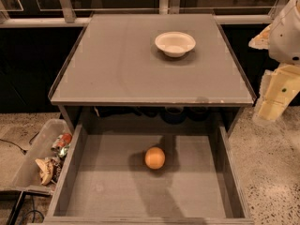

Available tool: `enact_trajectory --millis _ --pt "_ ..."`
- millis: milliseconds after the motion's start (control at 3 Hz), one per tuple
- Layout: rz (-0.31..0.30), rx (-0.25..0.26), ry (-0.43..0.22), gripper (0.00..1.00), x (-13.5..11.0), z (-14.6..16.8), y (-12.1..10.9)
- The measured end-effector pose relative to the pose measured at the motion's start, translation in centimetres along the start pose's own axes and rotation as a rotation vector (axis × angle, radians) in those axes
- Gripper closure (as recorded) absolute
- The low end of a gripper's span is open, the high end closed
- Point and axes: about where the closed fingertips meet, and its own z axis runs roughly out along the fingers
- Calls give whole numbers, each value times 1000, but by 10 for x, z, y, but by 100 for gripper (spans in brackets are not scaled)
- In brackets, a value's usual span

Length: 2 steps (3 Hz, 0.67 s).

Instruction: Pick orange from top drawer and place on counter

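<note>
The orange point(154, 157) lies on the bare grey floor of the open top drawer point(98, 186), near its middle, and touches no wall. The grey counter point(122, 64) sits above and behind the drawer. My arm comes in at the right edge, and the pale gripper point(276, 97) hangs beside the counter's right front corner, well away from the orange and outside the drawer. It holds nothing that I can see.
A white bowl point(175, 43) stands on the counter's far right part. A clear plastic bin of litter point(44, 156) sits on the speckled floor to the left of the drawer. Dark cables point(14, 146) run at the lower left. A railing and glass stand behind the counter.
</note>
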Motion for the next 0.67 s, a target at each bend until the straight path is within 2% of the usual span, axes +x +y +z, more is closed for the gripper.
enact_trajectory --millis 333,667 --pt "4 0 2 0 1 -1 2" --pt "10 -25 -62 0 7 23 12"
